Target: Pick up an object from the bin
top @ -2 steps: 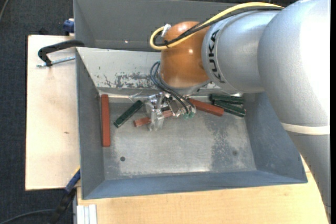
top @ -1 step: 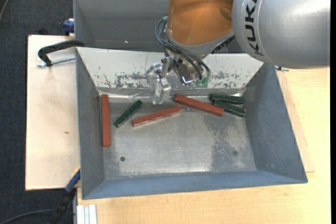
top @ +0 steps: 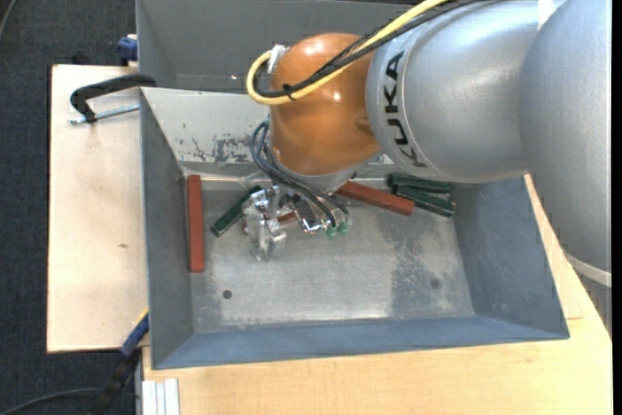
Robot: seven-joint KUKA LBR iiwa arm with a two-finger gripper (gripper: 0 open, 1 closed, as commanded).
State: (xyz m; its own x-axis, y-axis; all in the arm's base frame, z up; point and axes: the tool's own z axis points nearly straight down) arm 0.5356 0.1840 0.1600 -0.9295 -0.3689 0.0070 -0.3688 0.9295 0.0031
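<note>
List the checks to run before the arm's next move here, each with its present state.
1. Hand down near the bin floor: ok.
2. Thing within reach: ok, a dark green stick lies just beside the hand, toward the left wall.
3. Hand apart from the left wall: ok.
4. Red-brown bar along the left wall apart from the hand: ok.
5. Something held in the hand: cannot tell; the orange cover blocks part of it.

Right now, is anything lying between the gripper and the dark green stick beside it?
Nothing visible does. The gripper sits low over the bin floor, right next to the dark green stick's near end. The red-brown bar lies beyond the stick, toward the bin's left wall, out of the way.
</note>
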